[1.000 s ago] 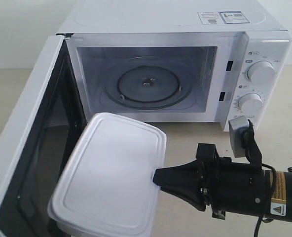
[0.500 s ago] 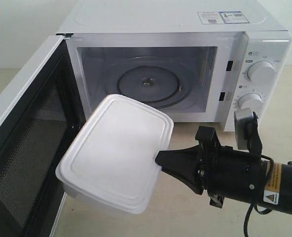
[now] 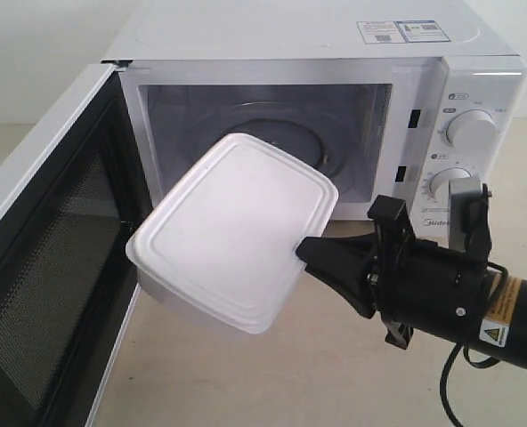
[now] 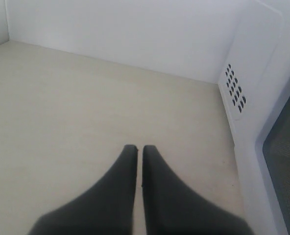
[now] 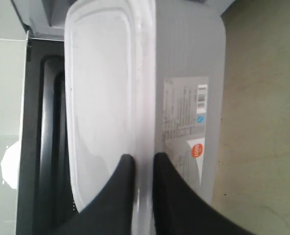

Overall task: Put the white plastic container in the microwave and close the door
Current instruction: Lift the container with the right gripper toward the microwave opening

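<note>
The white plastic container [image 3: 232,227] hangs tilted in the air just in front of the microwave [image 3: 317,53] opening, its far corner at the cavity mouth. My right gripper [image 3: 301,252] is shut on its near rim; in the right wrist view the two black fingers [image 5: 120,186] pinch the lid edge of the white plastic container [image 5: 101,98], label side showing. The door [image 3: 54,267] stands wide open at the left, black inner face showing. My left gripper [image 4: 136,147] is shut with nothing in it, over bare table beside the microwave's white side wall [image 4: 262,88].
Two round knobs [image 3: 471,129] sit on the microwave's right panel, just behind my right arm's camera mount [image 3: 464,213]. The glass turntable [image 3: 290,133] is partly hidden behind the container. Beige tabletop [image 3: 272,374] lies in front.
The right gripper has lifted the container and carried it forward and to the right, from low beside the door up to the cavity mouth. The left gripper's earlier state is not shown.
</note>
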`<state>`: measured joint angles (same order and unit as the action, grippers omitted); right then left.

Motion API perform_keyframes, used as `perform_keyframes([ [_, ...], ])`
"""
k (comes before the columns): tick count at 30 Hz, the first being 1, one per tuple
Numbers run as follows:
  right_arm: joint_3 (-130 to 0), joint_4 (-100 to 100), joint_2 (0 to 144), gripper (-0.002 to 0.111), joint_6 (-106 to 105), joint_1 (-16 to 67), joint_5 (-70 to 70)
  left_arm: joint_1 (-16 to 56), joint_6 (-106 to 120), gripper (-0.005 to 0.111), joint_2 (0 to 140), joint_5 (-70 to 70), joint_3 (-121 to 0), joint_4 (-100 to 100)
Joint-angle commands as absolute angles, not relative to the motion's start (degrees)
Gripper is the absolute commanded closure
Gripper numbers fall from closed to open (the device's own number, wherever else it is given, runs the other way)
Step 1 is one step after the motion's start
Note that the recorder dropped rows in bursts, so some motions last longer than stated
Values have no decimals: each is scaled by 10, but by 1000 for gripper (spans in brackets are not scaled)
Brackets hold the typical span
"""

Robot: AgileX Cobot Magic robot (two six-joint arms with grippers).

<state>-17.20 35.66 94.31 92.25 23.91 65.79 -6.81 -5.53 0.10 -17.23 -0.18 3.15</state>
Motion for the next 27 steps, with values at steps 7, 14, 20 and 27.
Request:
perform_keyframes([
  [7,-173,349,807,108,949,239,581,-68,-60,102,0,-172,0,36],
  [14,-173,359,716,108,983,239,533,-68,-60,102,0,-172,0,36],
  [20,-173,373,643,108,999,239,466,-68,-60,102,0,-172,0,36],
  [27,-173,416,619,108,1050,239,459,-68,-60,102,0,-172,0,36],
])
